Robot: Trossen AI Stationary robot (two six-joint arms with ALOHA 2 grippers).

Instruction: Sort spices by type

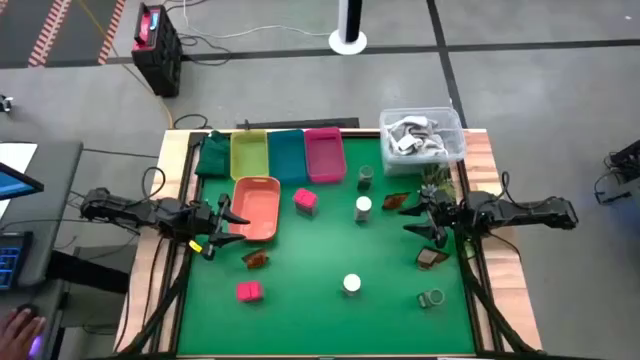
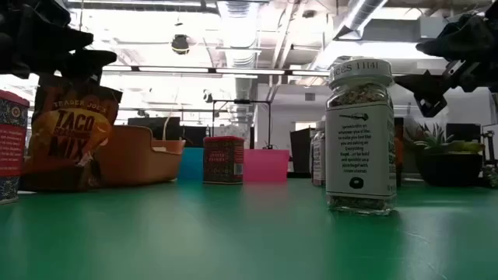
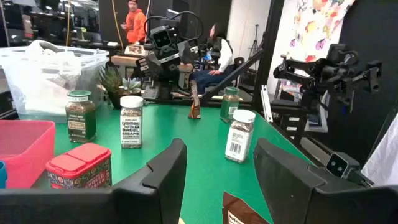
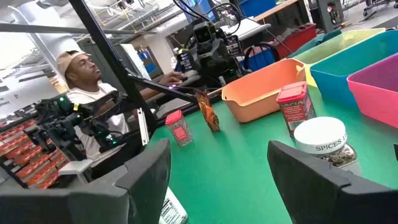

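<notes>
The spices stand scattered on the green mat. Two pink boxes, two white-capped jars, two dark green jars and three brown packets show in the high view. My left gripper hovers open at the mat's left side, beside the salmon tray. My right gripper hovers open at the right side, between two of the brown packets. Each wrist view shows its own fingers spread, left and right, with nothing between them.
Yellow, teal and magenta trays stand in a row along the far edge. A clear tub sits at the far right corner, with a small plant in front of it. People show beyond the table in both wrist views.
</notes>
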